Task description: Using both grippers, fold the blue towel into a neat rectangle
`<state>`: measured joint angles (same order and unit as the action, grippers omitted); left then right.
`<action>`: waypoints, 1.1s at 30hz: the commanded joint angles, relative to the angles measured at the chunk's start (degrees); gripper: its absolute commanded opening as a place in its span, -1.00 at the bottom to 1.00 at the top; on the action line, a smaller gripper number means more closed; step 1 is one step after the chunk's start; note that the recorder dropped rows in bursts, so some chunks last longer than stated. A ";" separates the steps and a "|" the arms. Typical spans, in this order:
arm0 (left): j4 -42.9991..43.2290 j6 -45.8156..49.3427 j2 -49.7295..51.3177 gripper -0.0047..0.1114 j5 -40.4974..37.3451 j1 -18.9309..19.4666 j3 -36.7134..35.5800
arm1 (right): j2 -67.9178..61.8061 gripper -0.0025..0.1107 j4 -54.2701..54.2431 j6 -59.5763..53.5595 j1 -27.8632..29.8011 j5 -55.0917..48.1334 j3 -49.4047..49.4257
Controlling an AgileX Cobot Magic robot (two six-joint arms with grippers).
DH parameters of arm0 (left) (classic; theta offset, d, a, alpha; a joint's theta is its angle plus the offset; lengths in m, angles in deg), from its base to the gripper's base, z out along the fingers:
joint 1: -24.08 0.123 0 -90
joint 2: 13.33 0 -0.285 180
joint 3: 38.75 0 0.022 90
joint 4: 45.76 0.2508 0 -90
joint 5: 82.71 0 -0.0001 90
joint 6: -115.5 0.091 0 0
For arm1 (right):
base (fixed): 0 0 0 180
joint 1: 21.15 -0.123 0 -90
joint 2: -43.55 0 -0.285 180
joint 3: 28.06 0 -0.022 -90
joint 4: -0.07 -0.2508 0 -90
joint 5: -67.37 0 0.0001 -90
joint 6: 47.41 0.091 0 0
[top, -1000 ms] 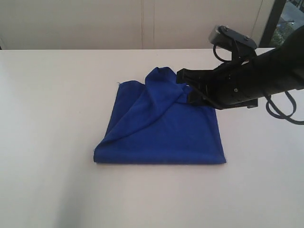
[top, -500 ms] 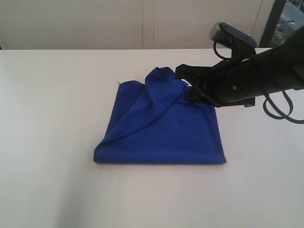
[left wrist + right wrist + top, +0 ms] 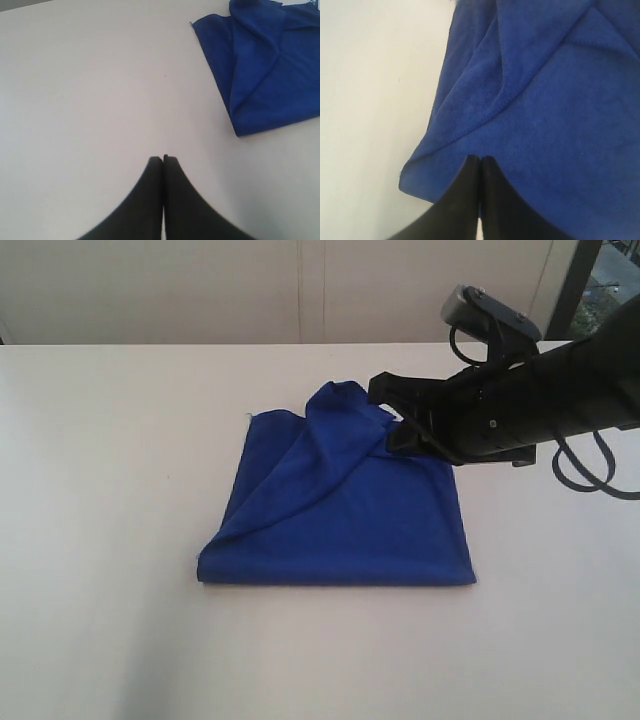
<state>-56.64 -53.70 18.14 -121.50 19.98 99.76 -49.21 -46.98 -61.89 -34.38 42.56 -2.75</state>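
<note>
The blue towel (image 3: 340, 510) lies on the white table, folded into a rough square, with a loose flap bunched up into a peak at its far edge. My right gripper (image 3: 385, 415) hovers at the towel's far right corner, beside that peak. In the right wrist view its jaws (image 3: 480, 159) are pressed together over the towel (image 3: 545, 100), with no cloth seen between them. My left gripper (image 3: 163, 158) is shut over bare table, away from the towel (image 3: 265, 65), and does not show in the exterior view.
The white table (image 3: 120, 440) stretches wide to the left and in front of the towel. A pale wall runs behind the far edge. The right arm's black cables (image 3: 590, 465) hang at the right side.
The right gripper has lifted slightly and edged toward the towel's peak. The towel has kept its shape.
</note>
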 commanded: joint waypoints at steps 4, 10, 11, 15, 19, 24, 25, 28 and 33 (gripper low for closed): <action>-0.57 -0.40 -0.28 -0.92 -0.30 -0.04 -0.38 | 0.38 -0.96 0.77 -0.34 0.17 -2.08 0.20; -0.57 -0.40 -0.28 -0.92 -0.30 -0.04 -0.38 | 0.38 -0.96 0.77 -0.34 0.17 -1.73 0.20; -0.57 -0.40 -0.28 -0.92 -0.30 -0.04 -0.38 | 0.38 -0.96 0.77 -0.34 0.17 -1.73 0.20; -0.57 -0.40 -0.28 -0.92 -0.30 -0.04 -0.38 | 0.38 -0.96 0.77 -0.34 0.17 -1.73 0.20; -0.57 -0.40 -0.28 -0.92 -0.30 -0.04 -0.38 | 0.38 -0.96 0.77 -0.34 0.17 -1.73 0.20; -0.57 -0.40 -0.28 -0.92 -0.30 -0.04 -0.38 | 0.38 -0.96 0.77 -0.34 0.17 -1.73 0.20; -0.57 -0.40 -0.28 -0.92 -0.30 -0.04 -0.38 | 0.38 -0.96 0.77 -0.34 0.17 -1.73 0.20; -0.57 -0.40 -0.28 -0.92 -0.30 -0.04 -0.38 | 0.38 -0.96 0.77 -0.34 0.17 -1.73 0.20; -0.57 -0.40 -0.28 -0.92 -0.30 -0.04 -0.38 | 0.38 -0.96 0.77 -0.34 0.17 -1.63 0.20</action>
<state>-56.64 -53.70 18.14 -121.50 19.98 99.76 -49.21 -46.32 -61.89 -34.38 40.73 -2.75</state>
